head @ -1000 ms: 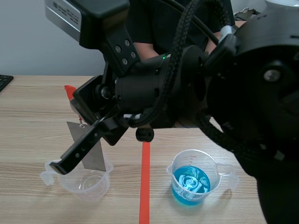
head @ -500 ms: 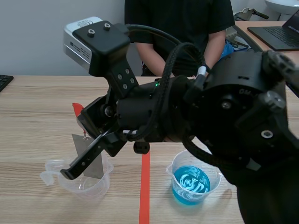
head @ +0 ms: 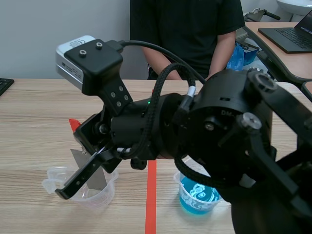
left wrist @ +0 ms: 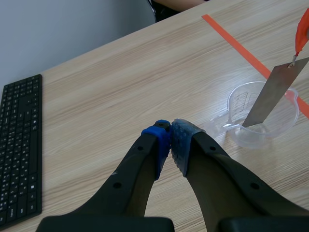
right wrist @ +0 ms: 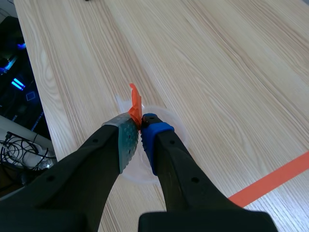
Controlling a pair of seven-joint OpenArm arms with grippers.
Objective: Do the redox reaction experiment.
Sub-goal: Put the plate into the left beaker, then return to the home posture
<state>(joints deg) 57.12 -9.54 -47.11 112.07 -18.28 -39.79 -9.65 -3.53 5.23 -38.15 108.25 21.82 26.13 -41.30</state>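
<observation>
The right end effector [right wrist: 140,133] is clenched on the orange tag [right wrist: 135,104], and the metal plate [left wrist: 270,94] hangs from the tag into the clear cup [left wrist: 251,137]. The blue cup [head: 192,204] stands at its 3 o'clock. The plate is not yet in it, so pouring the blue liquid onto the plate is probably the main step left. The left end effector [left wrist: 170,140] is clenched on nothing.

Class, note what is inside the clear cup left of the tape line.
The lower end of a grey metal strip, hung from the orange tag in the right hand. Its finger hides part of the clear cup.
</observation>
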